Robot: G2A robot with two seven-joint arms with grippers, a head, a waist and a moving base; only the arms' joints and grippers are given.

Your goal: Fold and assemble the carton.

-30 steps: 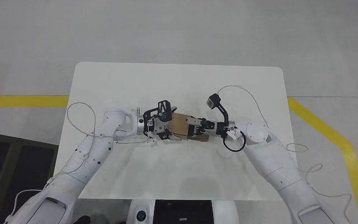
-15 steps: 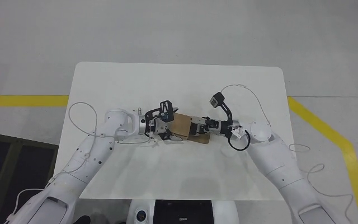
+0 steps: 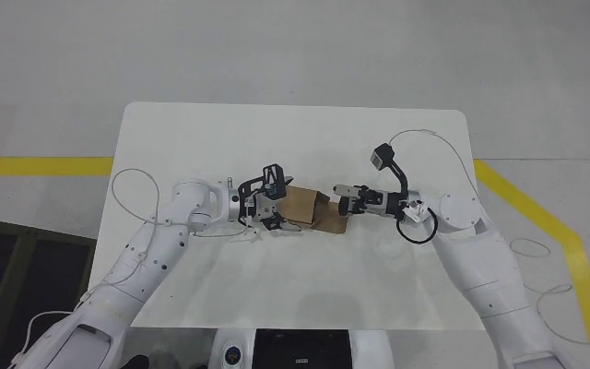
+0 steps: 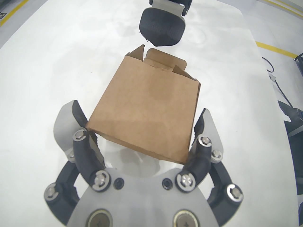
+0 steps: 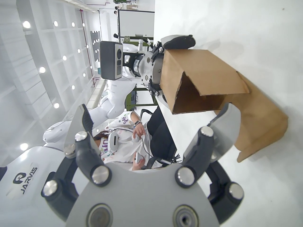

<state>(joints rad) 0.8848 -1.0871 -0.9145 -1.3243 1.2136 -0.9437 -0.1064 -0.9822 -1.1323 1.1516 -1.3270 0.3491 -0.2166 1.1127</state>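
A brown carton lies on its side in the middle of the white table. My left gripper is open around the carton's closed end, one finger on each side wall. The far end is open, with a tucked side flap and a long flap lying out on the table. My right gripper stands open just off that end, one finger by the long flap, nothing held. In the left wrist view the right gripper's black pad hangs just beyond the carton's open end.
Loose white cables loop over the table beside the left arm and above the right arm. Bare tabletop lies behind and in front of the carton.
My right gripper has drawn back to the right, out of the carton's open end. The left gripper and the carton have stayed in place.
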